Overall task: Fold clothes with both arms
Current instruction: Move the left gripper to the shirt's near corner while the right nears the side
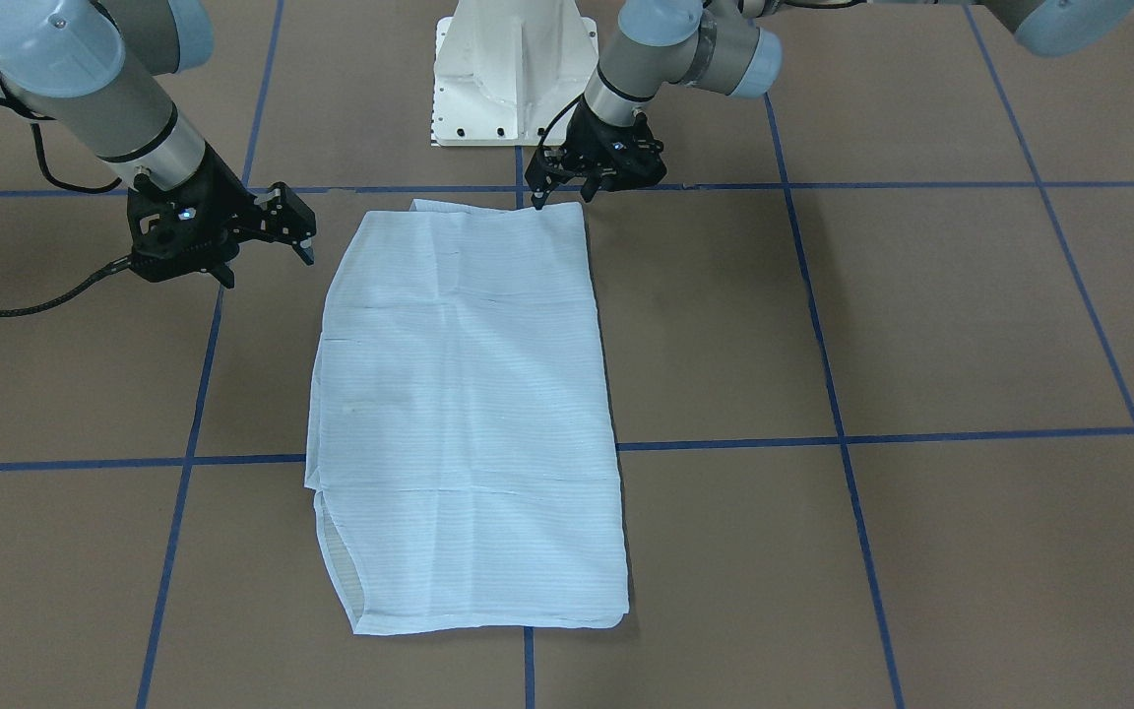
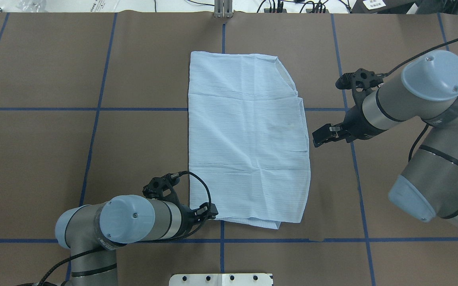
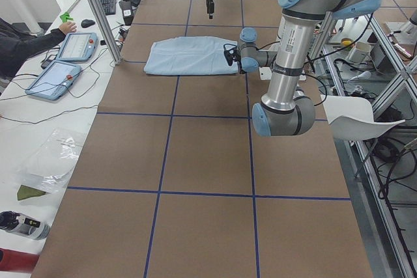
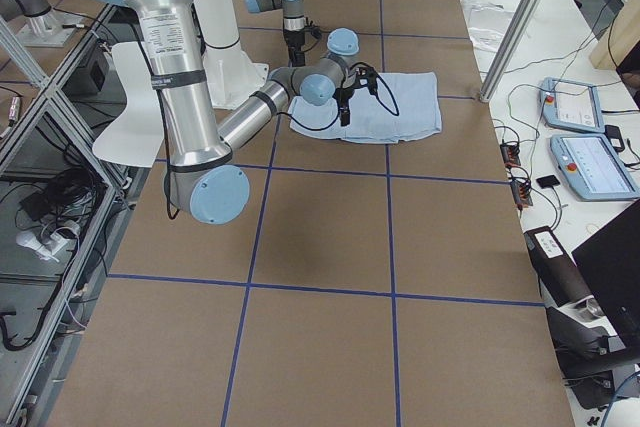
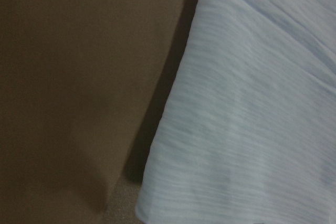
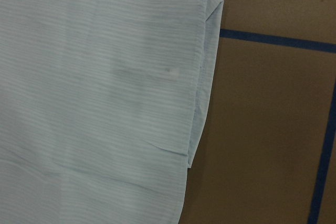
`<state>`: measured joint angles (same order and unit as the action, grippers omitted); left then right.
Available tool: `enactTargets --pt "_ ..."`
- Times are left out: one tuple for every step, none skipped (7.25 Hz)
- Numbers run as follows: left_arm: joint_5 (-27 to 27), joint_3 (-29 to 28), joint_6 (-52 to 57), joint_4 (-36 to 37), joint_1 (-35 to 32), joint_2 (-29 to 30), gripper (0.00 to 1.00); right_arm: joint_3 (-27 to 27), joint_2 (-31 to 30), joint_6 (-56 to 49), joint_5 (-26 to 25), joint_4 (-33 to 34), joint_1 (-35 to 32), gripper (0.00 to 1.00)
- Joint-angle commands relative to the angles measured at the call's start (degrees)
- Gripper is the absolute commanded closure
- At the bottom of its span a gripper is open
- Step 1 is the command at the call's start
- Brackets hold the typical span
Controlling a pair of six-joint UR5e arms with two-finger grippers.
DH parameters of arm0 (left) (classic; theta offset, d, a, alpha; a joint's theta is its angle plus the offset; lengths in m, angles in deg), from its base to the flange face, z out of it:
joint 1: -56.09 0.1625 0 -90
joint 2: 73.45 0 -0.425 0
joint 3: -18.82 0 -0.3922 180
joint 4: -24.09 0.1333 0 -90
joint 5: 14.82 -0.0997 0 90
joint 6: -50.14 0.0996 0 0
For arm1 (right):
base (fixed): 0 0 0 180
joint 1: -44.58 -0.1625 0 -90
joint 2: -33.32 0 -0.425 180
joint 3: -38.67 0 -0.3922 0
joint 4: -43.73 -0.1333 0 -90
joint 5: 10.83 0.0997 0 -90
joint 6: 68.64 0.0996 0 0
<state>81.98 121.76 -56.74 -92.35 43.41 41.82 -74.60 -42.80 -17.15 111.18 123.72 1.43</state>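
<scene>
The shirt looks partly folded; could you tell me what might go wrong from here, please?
1. The left gripper sits at the near corner of the shirt, where a lower layer pokes out past the top one. A pinch there might catch only one layer and pull the fold apart.
2. The right gripper is open and off the cloth, beside the long edge. If only one arm lifts, the shirt may skew or drag.

The brown surface gives wide room to pass on one long side of the shirt, but only a narrow strip beyond its far end. My left claw stands spread at the shirt's near corner, with the white base close behind it. My right claw hangs wide apart just beside the opposite edge, and its arm fills that side.
</scene>
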Motion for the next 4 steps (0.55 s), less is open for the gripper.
enactTargets --pt "-0.12 -0.29 0.00 0.15 0.02 0.04 0.24 0.16 0.00 -0.07 -0.02 0.00 0.00 0.00" --pt "-0.64 -0.29 0.00 0.24 0.02 0.04 0.32 0.16 0.00 -0.07 -0.02 0.00 0.00 0.00" --pt "-0.73 -0.29 0.00 0.24 -0.15 0.04 0.41 0.16 0.00 -0.07 -0.11 0.00 0.00 0.00" --pt "-0.74 -0.29 0.00 0.24 -0.41 0.04 0.45 0.16 0.00 -0.07 -0.11 0.00 0.00 0.00"
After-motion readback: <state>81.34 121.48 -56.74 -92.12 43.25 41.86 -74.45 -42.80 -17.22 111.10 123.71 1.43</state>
